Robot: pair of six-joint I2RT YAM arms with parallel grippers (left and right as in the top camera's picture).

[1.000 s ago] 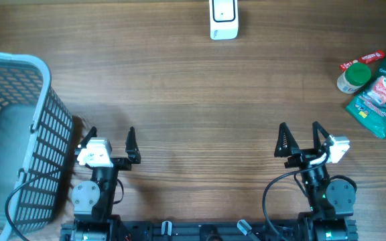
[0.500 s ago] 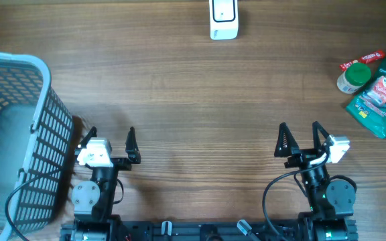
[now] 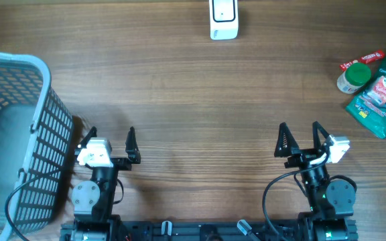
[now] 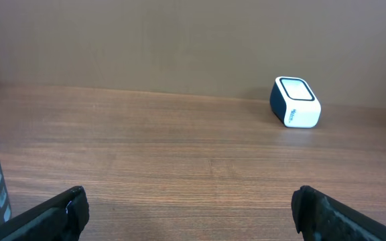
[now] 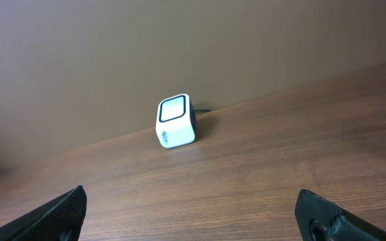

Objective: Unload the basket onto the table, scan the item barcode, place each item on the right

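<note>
The things to scan lie in a small pile at the far right edge of the table [image 3: 193, 87], well apart from both arms. There is a green bag [image 3: 379, 94], a little jar [image 3: 354, 77] with a green lid just beside it, and a red pack [image 3: 362, 60] behind the jar. Nothing holds them.

The bag looks soft, light and crinkly. I think it will bend and slip if pinched in the middle, so an edge or a corner is the best place to take it. The jar looks stiff and light. It is round, so it may roll or tip — I would take it by its sides, under the lid. I cannot tell where the barcode sits on any of them.

The bag has a red and white picture and some words, but they are too small to read. So is the print on the red pack.

The scanner [image 3: 224, 20] stands at the far middle of the table. It is white with a pale, dark-rimmed window, and I can read no name on it.

The left gripper [image 3: 110, 134] and the right gripper [image 3: 299, 127] sit near the front edge, jaws wide apart, nothing between them. The right one is nearer the pile — it looks like the one to reach. A basket [image 3: 45, 140] stands at the left.
</note>
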